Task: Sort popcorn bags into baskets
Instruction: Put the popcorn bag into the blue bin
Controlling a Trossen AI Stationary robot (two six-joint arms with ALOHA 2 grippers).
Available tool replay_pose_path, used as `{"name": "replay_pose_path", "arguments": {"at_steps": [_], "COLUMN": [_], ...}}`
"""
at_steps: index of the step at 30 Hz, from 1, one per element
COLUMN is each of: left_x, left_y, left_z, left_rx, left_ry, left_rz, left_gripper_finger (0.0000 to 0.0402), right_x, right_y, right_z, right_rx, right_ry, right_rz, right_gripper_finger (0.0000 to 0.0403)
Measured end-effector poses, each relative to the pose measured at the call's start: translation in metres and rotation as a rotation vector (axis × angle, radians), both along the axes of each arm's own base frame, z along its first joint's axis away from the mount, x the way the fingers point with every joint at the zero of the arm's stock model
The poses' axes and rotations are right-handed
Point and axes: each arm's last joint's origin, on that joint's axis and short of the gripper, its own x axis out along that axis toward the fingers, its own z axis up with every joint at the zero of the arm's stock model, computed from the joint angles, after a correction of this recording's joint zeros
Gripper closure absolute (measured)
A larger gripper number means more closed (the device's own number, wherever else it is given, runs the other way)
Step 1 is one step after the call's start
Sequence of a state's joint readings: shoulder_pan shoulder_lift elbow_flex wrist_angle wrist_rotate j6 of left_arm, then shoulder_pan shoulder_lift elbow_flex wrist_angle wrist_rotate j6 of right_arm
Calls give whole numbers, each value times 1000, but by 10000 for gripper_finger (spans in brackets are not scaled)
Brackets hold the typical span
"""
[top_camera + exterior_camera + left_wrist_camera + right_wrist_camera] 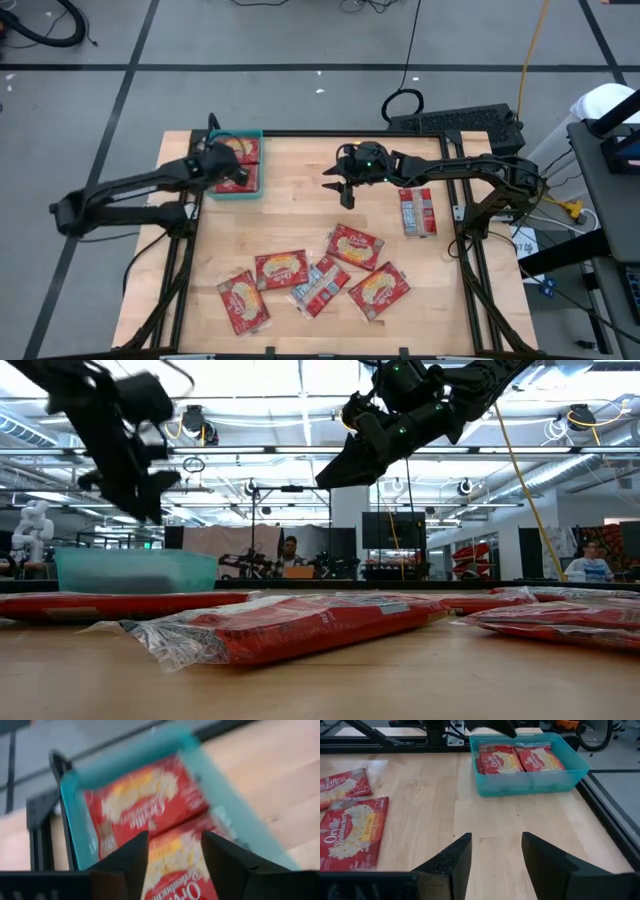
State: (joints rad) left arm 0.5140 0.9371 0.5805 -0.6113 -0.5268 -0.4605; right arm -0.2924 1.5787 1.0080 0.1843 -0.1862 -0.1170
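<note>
Hovering open above two popcorn bags in the basket, left claw empty

- the teal tray sits at the table's far left corner, with two popcorn bags lying side by side inside it.
- the left gripper hangs above the tray, over the bags.
- the right gripper hovers over bare table near the far middle, well to the right of the tray.
- one bag lies alone toward the right edge.
- five bags cluster along the near side, some overlapping.
</note>
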Motion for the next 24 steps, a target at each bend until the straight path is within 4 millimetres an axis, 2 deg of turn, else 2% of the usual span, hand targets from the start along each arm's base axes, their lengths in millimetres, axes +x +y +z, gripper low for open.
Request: {"name": "replay_pose_path", "arguments": {"at_steps": [6, 10, 17, 24], "left_x": [13, 15, 17, 16], "left_y": [15, 23, 27, 24], "left_z": [-28, -42, -55, -56], "left_rx": [-120, -209, -342, -415], "left_ry": [80, 104, 79, 55], "left_rz": [69, 101, 118, 103], "left_gripper_finger": [296, 323, 340, 341], "right_x": [0, 0, 1, 3], "right_y": [0, 0, 3, 11], "right_z": [0, 0, 0, 0], "right_rx": [21, 26, 43, 41], "right_ry": [0, -1, -1, -1], "right_rz": [-12, -14, -14, 10], "right_gripper_finger": [238, 238, 238, 238]}}
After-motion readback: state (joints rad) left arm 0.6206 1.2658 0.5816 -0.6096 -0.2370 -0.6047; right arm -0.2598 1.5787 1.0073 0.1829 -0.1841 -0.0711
